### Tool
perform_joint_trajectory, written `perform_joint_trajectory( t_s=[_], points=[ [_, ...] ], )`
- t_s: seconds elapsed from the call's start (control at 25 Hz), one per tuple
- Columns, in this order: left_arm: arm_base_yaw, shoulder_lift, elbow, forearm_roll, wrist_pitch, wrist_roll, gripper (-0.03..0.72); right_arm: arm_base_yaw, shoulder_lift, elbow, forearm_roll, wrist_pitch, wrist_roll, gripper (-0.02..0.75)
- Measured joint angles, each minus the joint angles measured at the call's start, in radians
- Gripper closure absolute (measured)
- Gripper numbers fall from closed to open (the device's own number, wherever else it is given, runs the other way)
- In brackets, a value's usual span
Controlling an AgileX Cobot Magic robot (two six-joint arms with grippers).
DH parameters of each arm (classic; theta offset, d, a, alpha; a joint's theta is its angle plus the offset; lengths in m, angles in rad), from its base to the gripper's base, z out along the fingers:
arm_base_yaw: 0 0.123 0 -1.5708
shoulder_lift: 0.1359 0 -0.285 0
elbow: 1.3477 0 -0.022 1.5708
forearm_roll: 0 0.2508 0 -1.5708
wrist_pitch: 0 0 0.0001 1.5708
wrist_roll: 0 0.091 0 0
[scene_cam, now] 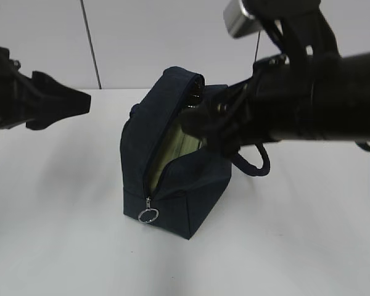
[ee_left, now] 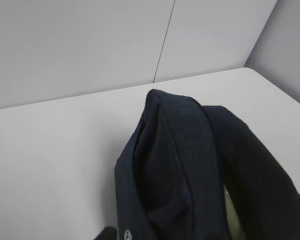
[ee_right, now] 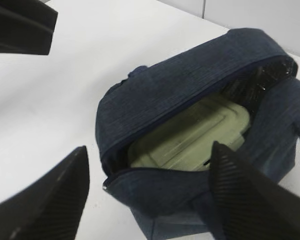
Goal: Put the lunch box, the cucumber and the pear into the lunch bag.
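Right wrist view shows the box (ee_right: 190, 137) inside the bag (ee_right: 180, 85), right fingers (ee_right: 240, 195) spread and empty, left unclear, so closing the bag seems next.

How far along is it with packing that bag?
The lunch box already lies inside the open lunch bag. The right gripper hovers above it, jaws apart and empty. No cucumber or pear is visible; they may be hidden inside the bag.

Black arms, ribbed claw fingers (ee_right: 240, 200), looped cable (scene_cam: 254, 165).
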Motion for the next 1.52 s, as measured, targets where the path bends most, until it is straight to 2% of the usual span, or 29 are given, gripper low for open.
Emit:
perform_joint_trajectory(
  t_s=[0.2,0.36,0.44,0.64,0.84,1.0,1.16,1.52],
  points=[
    [0.000,-0.081,0.141,-0.133,-0.084,0.139,0.362,0.135,-0.008,0.173,0.010,-0.182,-0.008,0.178],
    [0.000,-0.153,0.233,-0.188,-0.128,0.235,0.362,0.235,-0.006,0.246,0.014,-0.325,-0.008,0.220],
    [0.000,-0.188,0.265,-0.214,-0.155,0.263,0.372,0.257,0.017,0.257,0.007,-0.378,-0.008,0.229],
    [0.000,-0.249,0.275,-0.237,-0.173,0.278,0.395,0.263,0.155,0.258,-0.016,-0.444,0.011,0.236],
    [0.000,-0.257,0.275,-0.238,-0.138,0.281,0.398,0.263,0.312,0.258,-0.185,-0.508,0.192,0.239],
    [0.000,-0.257,0.275,-0.238,-0.135,0.281,0.399,0.263,0.404,0.258,-0.223,-0.627,0.255,0.258],
    [0.000,-0.257,0.275,-0.238,-0.134,0.281,0.400,0.263,0.496,0.240,-0.221,-0.694,0.266,0.286],
    [0.000,-0.257,0.275,-0.245,-0.134,0.281,0.400,0.263,0.574,0.130,-0.106,-0.692,0.266,0.299]
  ],
)
